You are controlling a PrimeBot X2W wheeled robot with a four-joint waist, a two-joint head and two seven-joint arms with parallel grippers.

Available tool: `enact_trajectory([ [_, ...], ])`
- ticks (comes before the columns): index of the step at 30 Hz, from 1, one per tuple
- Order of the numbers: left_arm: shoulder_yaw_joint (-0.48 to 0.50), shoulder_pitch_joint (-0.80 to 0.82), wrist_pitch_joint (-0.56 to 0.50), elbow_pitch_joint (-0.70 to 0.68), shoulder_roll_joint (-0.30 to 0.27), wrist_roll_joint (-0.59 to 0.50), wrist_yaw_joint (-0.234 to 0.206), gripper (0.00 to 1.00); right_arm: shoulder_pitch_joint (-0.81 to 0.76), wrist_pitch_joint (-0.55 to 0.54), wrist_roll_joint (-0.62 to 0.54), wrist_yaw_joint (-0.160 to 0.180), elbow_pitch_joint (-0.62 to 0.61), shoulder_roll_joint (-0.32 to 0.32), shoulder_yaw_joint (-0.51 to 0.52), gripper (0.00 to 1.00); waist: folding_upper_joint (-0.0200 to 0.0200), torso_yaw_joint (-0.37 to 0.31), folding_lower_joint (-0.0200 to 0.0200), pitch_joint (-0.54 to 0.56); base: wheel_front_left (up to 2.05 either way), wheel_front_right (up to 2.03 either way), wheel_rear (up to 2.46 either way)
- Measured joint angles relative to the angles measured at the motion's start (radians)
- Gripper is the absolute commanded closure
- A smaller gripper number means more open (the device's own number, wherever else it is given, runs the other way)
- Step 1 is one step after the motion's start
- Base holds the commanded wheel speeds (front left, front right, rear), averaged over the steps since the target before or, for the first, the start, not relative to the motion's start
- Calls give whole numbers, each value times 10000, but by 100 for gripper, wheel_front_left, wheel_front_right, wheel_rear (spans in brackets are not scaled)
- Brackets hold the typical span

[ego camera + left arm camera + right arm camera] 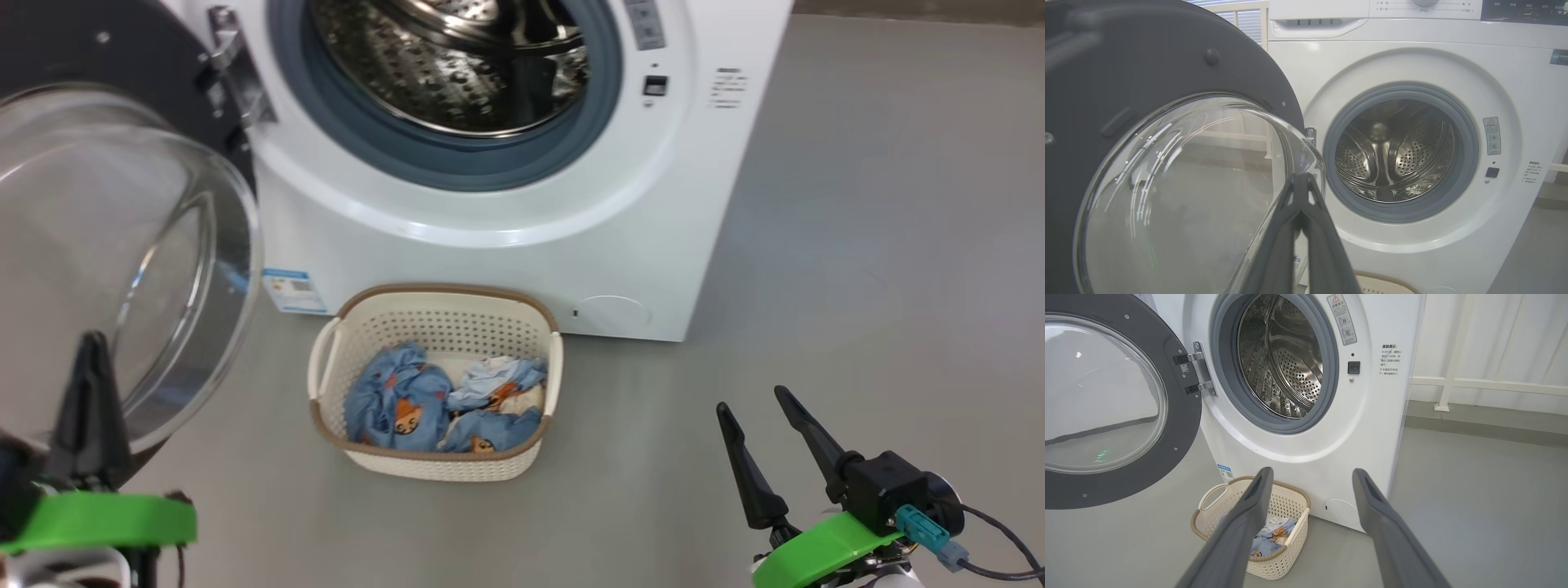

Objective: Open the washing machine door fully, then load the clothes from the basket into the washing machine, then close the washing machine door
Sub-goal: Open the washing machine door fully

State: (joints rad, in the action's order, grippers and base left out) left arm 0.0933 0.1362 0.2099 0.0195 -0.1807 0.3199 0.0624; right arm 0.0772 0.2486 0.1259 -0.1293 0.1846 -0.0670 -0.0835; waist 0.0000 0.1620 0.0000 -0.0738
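Two grippers are framing the work area. At far left, the left gripper (91,353) is holding its fingers pressed together on nothing, its tip lying against or just beside the bulging glass of the washing machine door (122,237); contact cannot be confirmed. The door is standing swung out to the left on its hinge (237,77), leaving the mouth of the drum (457,73) unobstructed. Right of the door, the basket (445,291) is sitting on the floor (857,286) just in front of the washing machine (506,220), below the drum opening, with its long axis running left to right, parallel to the machine front. The clothes (400,404) are lying bunched inside it, not yet loaded. At far right, the right gripper (751,402) is hovering above the floor with its fingers spread wide and empty. In the right wrist view, the basket is lying ahead of and below those fingers, slightly toward the left one. Judgement: the right arm is offering the readier reach, needing forward, downward and leftward travel to the garments.
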Motion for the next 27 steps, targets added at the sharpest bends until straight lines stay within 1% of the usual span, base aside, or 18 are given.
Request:
enact_trajectory([
  [4, -196, -571, -15, -94, 81, 2, -2, 100, -22, 6, -15, 2, -144, 12, 13, 0, 0, -380, 0, 73, 0, 0, 0],
  [8, -336, -1013, -77, -82, 132, -82, -10, 93, -307, 10, -13, 0, -274, 36, 58, 0, 0, -737, 0, 168, 0, 0, 0],
  [9, -368, -1118, -75, -84, 142, -127, -61, 90, -369, 10, -6, 0, -339, 42, 65, 0, 0, -824, 0, 199, 0, 0, 0],
  [10, -401, -1217, -73, -84, 161, -173, -98, 82, -400, 10, 0, 0, -391, 44, 77, 0, 0, -906, 0, 230, 0, 0, 0],
  [12, -407, -1443, -67, -94, 186, -198, -228, 58, -406, 12, 0, 0, -520, 52, 94, 0, 0, -1069, 0, 298, 0, 0, 0],
  [14, -418, -1724, -58, -109, 184, -324, -240, 18, -422, 12, 2, 2, -654, 67, 115, 0, 0, -1228, 0, 372, 0, 0, 0],
  [15, -458, -1872, -58, -119, 184, -380, -240, 2, -449, 12, 2, 0, -719, 73, 121, 0, 0, -1307, 0, 410, 0, 0, 0],
  [16, -491, -2026, -59, -138, 186, -408, -242, 0, -497, 12, 2, 0, -773, 77, 121, 0, 0, -1383, 0, 445, 0, 0, 0],
  [20, -571, -2467, -59, -230, 318, -481, -414, 0, -638, 12, 2, 0, -871, 102, 244, 0, 0, -1638, 0, 579, 0, 0, 0],
  [27, -650, -2907, 31, -249, 477, -460, -533, 0, -822, 12, 0, 0, -1035, 113, 330, 0, 0, -1917, 0, 740, 0, 0, 0],
])
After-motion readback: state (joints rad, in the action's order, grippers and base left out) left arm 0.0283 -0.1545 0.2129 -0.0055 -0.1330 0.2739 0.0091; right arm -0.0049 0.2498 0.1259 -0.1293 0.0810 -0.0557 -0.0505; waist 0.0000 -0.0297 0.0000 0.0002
